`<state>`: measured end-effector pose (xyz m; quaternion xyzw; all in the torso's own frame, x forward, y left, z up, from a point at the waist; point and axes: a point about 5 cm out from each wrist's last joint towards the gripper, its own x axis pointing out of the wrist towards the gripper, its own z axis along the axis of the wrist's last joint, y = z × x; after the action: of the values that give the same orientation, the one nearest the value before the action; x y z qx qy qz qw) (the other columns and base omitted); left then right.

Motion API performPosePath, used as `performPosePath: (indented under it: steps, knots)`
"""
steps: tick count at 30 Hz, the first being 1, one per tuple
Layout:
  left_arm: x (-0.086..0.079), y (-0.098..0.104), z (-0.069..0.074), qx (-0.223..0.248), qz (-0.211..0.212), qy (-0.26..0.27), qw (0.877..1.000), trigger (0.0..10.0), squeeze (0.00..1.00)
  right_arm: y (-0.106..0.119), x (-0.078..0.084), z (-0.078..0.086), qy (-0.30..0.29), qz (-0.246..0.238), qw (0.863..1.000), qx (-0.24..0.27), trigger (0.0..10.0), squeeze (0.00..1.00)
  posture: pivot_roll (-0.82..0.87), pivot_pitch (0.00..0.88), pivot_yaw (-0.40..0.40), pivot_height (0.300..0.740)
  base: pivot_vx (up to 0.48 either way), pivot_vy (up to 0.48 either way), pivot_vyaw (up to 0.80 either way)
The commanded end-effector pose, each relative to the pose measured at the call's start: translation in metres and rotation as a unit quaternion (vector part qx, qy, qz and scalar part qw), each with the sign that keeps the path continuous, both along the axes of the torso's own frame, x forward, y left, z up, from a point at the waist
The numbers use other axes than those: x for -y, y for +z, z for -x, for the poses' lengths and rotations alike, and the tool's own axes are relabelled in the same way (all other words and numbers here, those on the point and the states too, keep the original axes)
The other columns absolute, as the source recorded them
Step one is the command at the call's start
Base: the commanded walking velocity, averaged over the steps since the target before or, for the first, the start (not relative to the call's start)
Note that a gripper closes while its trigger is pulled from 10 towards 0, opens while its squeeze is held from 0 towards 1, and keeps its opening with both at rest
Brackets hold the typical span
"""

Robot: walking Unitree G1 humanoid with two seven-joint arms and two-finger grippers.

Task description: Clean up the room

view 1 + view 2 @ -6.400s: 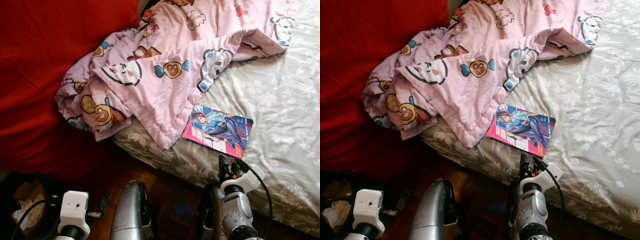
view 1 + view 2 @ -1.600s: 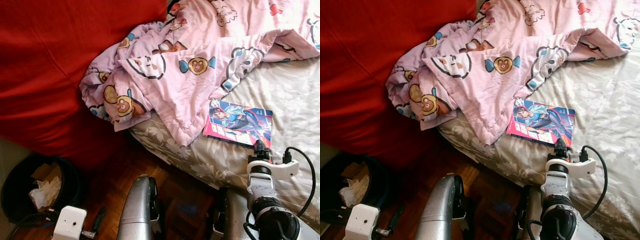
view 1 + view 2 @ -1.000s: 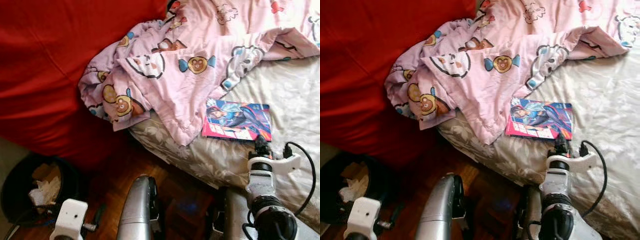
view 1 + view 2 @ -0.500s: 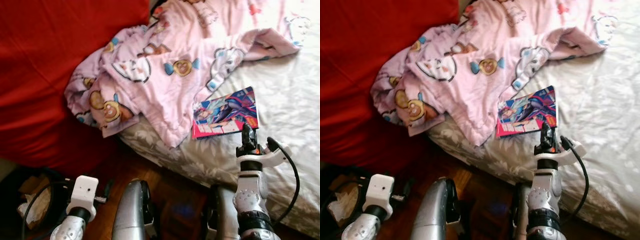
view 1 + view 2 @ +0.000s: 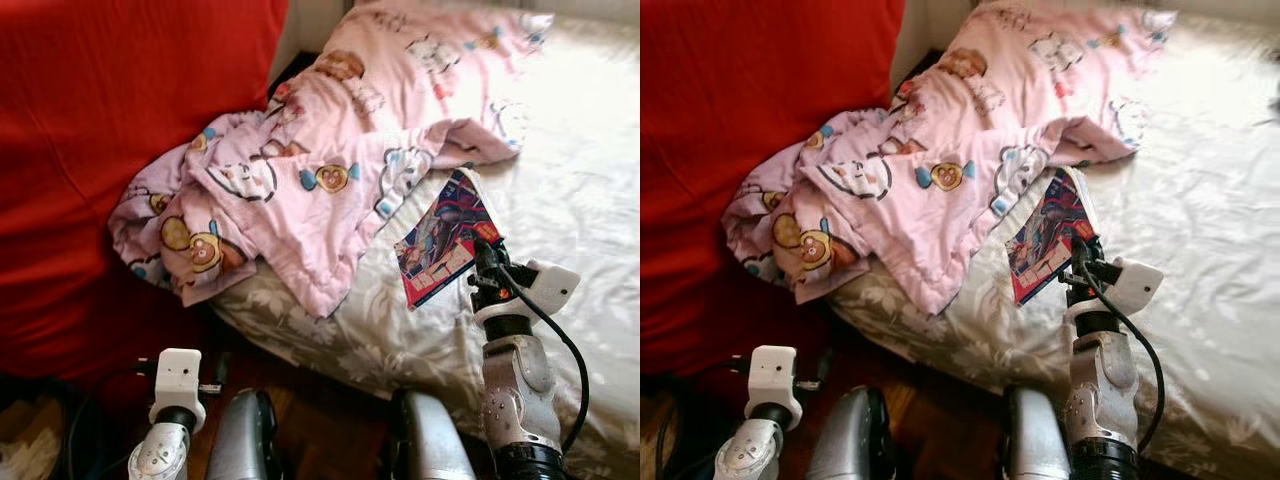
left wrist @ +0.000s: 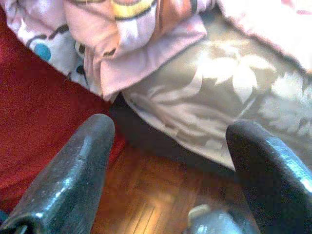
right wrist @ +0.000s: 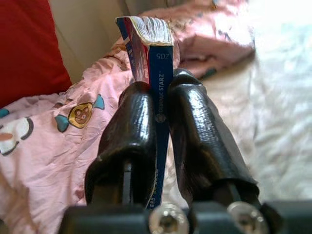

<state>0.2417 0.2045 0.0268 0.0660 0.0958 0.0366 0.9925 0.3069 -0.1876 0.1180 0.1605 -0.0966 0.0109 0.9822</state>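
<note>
Comic book [image 7: 155, 68] — spine apparently "205" — pinched by right hand [image 7: 162, 122].

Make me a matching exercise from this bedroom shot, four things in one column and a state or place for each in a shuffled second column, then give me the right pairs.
Column one:
1. comic book
2. pink blanket
3. left gripper
4. right gripper

Column two:
A. open, high over the wooden floor beside the bed
B. crumpled across the bed, spilling over its edge
C. shut on a thin spine
D. lifted on edge above the floral sheet

Pairs: 1-D, 2-B, 3-A, 4-C
</note>
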Motion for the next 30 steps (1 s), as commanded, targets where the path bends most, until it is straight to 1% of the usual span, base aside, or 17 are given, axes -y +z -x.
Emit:
performPosePath:
  steps: [1,3,5,8,10,11,13,14,17,19,23,24,25,27,29,30]
  knots:
    - [-0.002,-0.007,0.005,-0.010,0.003,0.013,1.000,10.0,0.00,0.007,-0.005,0.000,0.009,0.011,1.000,0.012,10.0,0.00,-0.05,0.081,-0.003,0.619,0.000,0.000,0.00]
    - [-0.005,-0.014,0.009,-0.019,0.012,0.026,0.999,10.0,0.00,0.005,-0.006,0.003,0.009,0.018,1.000,0.007,10.0,0.00,-0.05,0.067,-0.003,0.634,0.000,0.000,0.00]
    - [-0.009,-0.020,0.014,-0.030,0.016,0.036,0.999,10.0,0.00,0.005,-0.007,0.005,0.006,0.013,1.000,0.005,10.0,0.00,-0.06,0.062,-0.004,0.649,0.000,0.000,0.00]
    - [-0.013,-0.028,0.018,-0.045,0.021,0.047,0.998,10.0,0.00,0.003,-0.009,0.004,0.004,0.010,1.000,0.002,10.0,0.00,-0.06,0.051,-0.003,0.664,0.000,0.000,0.00]
    - [-0.016,-0.037,0.022,-0.064,0.025,0.058,0.996,10.0,0.00,0.001,-0.010,0.004,0.000,0.005,1.000,-0.005,10.0,0.00,-0.06,0.033,-0.004,0.674,0.000,0.000,0.00]
    - [-0.019,-0.046,0.028,-0.086,0.030,0.070,0.993,10.0,0.00,0.000,-0.011,0.004,0.001,0.003,1.000,-0.009,10.0,0.00,-0.07,0.024,-0.003,0.684,0.000,0.000,0.00]
    - [-0.020,-0.054,0.033,-0.106,0.033,0.079,0.991,10.0,0.00,0.000,-0.011,0.002,0.004,0.006,1.000,-0.010,10.0,0.00,-0.07,0.018,-0.002,0.699,0.000,0.000,0.00]
    - [-0.020,-0.054,0.033,-0.108,0.033,0.080,0.990,10.0,0.00,0.000,-0.011,0.002,0.004,0.007,1.000,-0.010,10.0,0.00,-0.07,0.018,-0.002,0.704,0.000,0.000,0.00]
    - [-0.023,-0.062,0.037,-0.125,0.056,0.100,0.986,10.0,0.00,0.002,-0.009,0.000,0.000,0.009,1.000,-0.010,10.0,0.00,-0.07,0.029,-0.002,0.724,0.000,0.000,0.00]
    - [-0.024,-0.066,0.040,-0.138,0.058,0.104,0.983,10.0,0.00,0.002,-0.008,0.000,-0.001,0.010,1.000,-0.011,10.0,0.00,-0.06,0.042,-0.007,0.734,0.000,0.000,0.00]
    - [-0.025,-0.073,0.045,-0.156,0.062,0.106,0.980,10.0,0.00,0.001,-0.008,0.000,-0.004,0.009,1.000,-0.015,10.0,0.00,-0.06,0.049,-0.012,0.740,0.000,0.000,0.00]
    - [-0.026,-0.078,0.050,-0.174,0.063,0.113,0.976,10.0,0.00,-0.002,-0.009,0.000,-0.007,0.007,1.000,-0.023,10.0,0.00,-0.06,0.051,-0.015,0.740,0.000,0.000,0.00]
    - [-0.026,-0.078,0.050,-0.174,0.063,0.113,0.976,10.0,0.00,-0.002,-0.009,0.000,-0.007,0.007,1.000,-0.023,10.0,0.00,-0.06,0.051,-0.015,0.740,0.000,0.000,0.00]
    - [-0.028,-0.089,0.064,-0.209,0.067,0.130,0.967,10.0,0.00,-0.004,-0.012,-0.001,-0.005,0.008,0.999,-0.033,10.0,0.00,-0.06,0.057,-0.018,0.740,0.000,0.000,0.00]
    - [-0.028,-0.095,0.072,-0.226,0.068,0.135,0.962,10.0,0.00,-0.003,-0.014,-0.004,0.000,0.012,0.999,-0.035,10.0,0.00,-0.05,0.067,-0.022,0.740,0.000,0.000,0.00]
    - [-0.028,-0.095,0.072,-0.226,0.068,0.135,0.962,10.0,0.00,-0.003,-0.014,-0.004,0.000,0.012,0.999,-0.035,10.0,0.00,-0.05,0.067,-0.022,0.740,0.000,0.000,0.00]
